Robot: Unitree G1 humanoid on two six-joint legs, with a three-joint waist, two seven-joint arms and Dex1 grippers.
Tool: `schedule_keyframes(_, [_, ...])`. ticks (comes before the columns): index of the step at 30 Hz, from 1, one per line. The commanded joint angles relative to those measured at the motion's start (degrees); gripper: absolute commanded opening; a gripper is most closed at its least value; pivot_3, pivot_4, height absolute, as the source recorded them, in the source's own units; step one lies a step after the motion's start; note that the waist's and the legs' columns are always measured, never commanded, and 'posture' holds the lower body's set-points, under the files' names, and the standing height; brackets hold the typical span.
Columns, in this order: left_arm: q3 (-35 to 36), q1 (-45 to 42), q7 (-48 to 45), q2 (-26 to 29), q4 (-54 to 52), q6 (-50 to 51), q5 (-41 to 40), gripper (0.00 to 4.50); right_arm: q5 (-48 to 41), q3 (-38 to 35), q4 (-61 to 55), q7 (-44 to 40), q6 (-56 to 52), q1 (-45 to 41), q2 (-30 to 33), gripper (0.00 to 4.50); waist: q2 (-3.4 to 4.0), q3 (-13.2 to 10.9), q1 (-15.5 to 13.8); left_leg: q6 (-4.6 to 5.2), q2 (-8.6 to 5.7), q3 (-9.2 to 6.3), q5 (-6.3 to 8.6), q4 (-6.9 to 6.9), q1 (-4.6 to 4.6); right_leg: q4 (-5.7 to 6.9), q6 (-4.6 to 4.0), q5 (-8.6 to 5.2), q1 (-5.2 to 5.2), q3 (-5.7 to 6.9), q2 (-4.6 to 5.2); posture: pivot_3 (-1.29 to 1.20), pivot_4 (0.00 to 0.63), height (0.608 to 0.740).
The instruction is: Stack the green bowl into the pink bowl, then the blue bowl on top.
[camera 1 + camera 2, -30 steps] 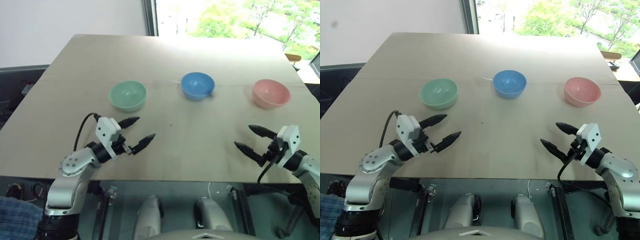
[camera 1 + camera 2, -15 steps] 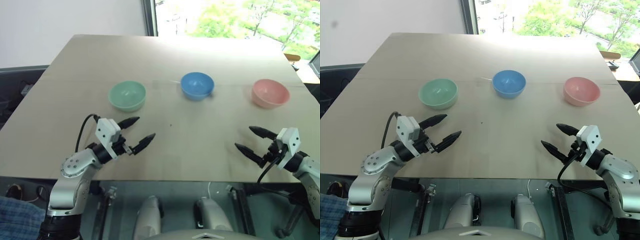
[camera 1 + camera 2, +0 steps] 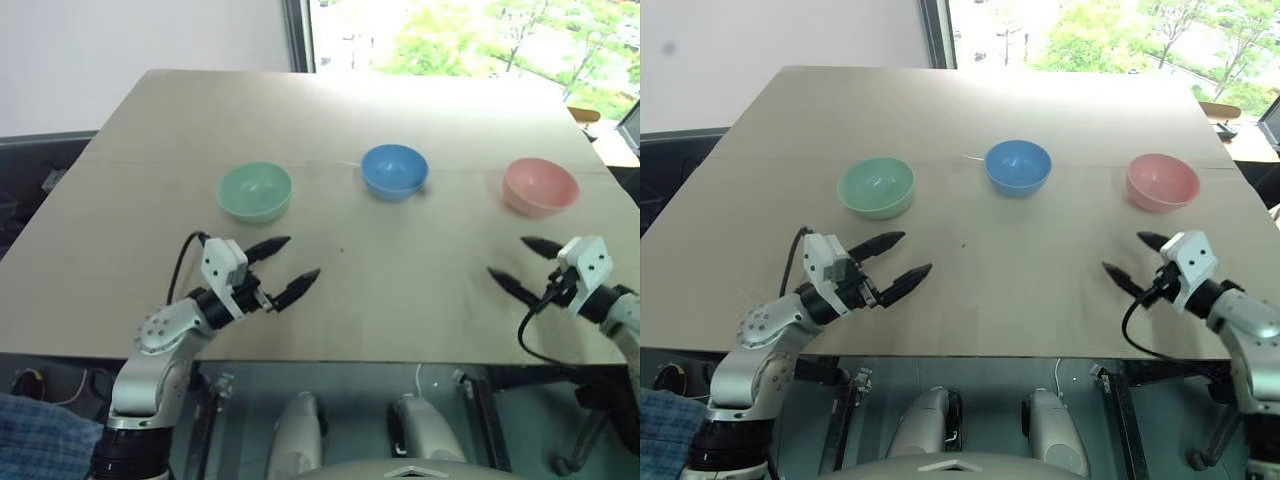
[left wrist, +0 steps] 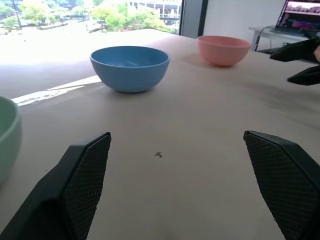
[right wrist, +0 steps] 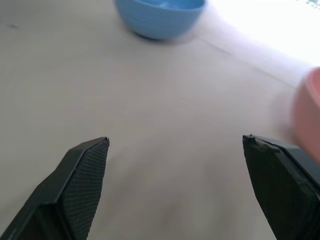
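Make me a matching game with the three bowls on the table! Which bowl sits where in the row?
Things:
1. small round mint-green plastic bowl
2. small round sky-blue plastic bowl
3. small round salmon-pink plastic bowl

Places:
A. middle of the row
B. robot's right end, nearest the right gripper
C. robot's left end, nearest the left gripper

Pairs: 1-C, 2-A, 3-B

Three bowls [image 3: 255, 192], two end effectors [image 3: 279, 268]
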State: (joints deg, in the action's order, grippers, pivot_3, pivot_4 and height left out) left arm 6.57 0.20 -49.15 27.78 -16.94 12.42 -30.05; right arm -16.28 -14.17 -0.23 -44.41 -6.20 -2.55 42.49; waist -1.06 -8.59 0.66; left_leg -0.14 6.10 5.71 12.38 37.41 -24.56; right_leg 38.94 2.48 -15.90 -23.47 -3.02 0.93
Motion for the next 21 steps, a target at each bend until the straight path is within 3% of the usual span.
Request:
schedule_keyframes(1, [0.1,-1.6,-1.6,-0.3,-3.9,2.2,-5.6,4.5,4.8,-0.8,6.8,1.0,2.9,-5.0,4.4,4.49,0.0,0.0,0.0,0.0,0.0,-0.02,0.0,-0.01,0.0,0.0,0.0,0.0,0.01,0.01,-0.01,0.0,0.15,0.74])
schedule_keyframes(9, [-2.7,-8.0,-0.1,-4.1,-4.4,1.1,-6.0,4.5,17.4,8.4,29.7,0.3,11.3,-22.2,11.0,4.49,0.03,0.0,0.2,0.0,-0.01,0.05,0.0,0.02,0.06,-0.01,0.01,0.01,0.03,-0.07,-0.01,0.0,0.15,0.74])
schedule_keyframes(21, [-5.8,-10.3,-0.3,-7.1,-5.3,-0.2,-5.3,4.5,34.3,23.6,60.9,4.4,21.9,-47.6,9.1,4.49,0.06,0.0,0.2,-0.11,-0.01,0.14,-0.07,-0.01,0.05,-0.05,0.0,0.01,0.0,-0.15,0.0,0.0,0.15,0.74])
